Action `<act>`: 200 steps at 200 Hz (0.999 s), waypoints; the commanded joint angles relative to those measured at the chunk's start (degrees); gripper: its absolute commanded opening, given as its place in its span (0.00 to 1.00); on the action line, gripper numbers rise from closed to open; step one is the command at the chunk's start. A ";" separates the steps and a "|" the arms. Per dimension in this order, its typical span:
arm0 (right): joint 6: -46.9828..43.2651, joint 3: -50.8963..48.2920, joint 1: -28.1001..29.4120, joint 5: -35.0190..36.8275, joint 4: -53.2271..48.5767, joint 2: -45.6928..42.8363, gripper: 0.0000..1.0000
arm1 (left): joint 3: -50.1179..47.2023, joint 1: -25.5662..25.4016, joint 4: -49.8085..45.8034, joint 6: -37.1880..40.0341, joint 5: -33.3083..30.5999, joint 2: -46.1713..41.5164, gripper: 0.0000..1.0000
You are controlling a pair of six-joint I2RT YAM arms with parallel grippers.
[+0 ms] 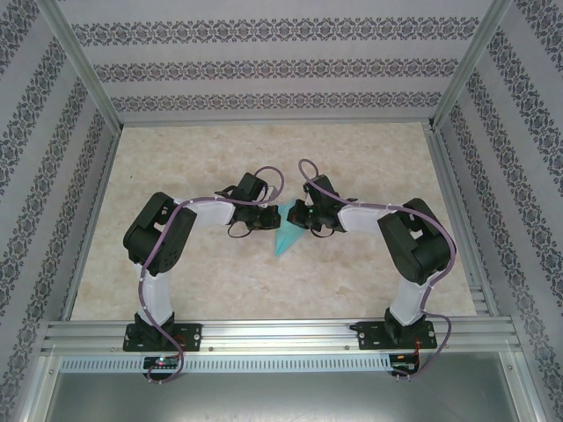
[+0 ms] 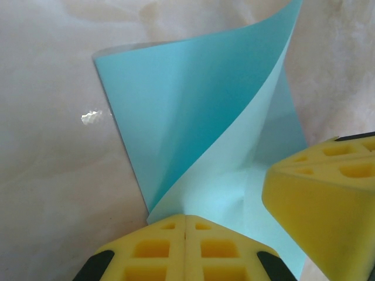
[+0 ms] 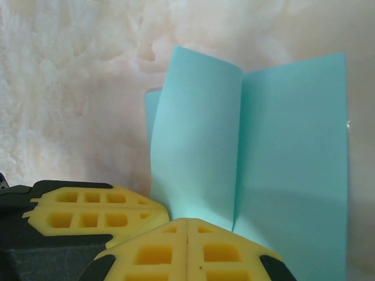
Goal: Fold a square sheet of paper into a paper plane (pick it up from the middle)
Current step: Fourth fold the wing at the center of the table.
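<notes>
I have both arms bent inward so that their wrists meet over the middle of the table (image 1: pixel 193 281). The left gripper (image 2: pixel 186 225) is clenched, its yellow pads (image 2: pixel 152 237) pressed flat together on one edge of the square sheet of paper (image 2: pixel 193 117), which rises out of them creased and curls over at its far end. The right gripper (image 3: pixel 187 227) is clamped on the same sheet just beside the left one, and from its wrist I see the paper stand in two panels that meet at a straight crease. From above, the sheet hangs between the two grippers as a pale blue pointed shape, tip toward the near edge. I cannot tell whether that tip touches the marbled surface.
</notes>
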 commanded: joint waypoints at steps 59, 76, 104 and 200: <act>0.25 0.33 -4.48 3.76 2.11 3.88 0.04 | -0.99 -0.21 -6.79 2.40 -5.13 3.35 0.00; -0.14 0.54 -4.90 3.98 2.19 1.86 0.04 | -0.98 -0.16 -6.80 2.65 -5.02 3.35 0.00; 0.35 2.06 -2.89 -0.64 5.38 0.03 0.04 | -0.95 -0.21 -6.70 2.66 -4.91 3.27 0.00; 1.14 6.46 -2.87 -0.30 4.97 8.25 0.04 | -0.92 -0.17 -7.35 2.72 -4.80 3.27 0.00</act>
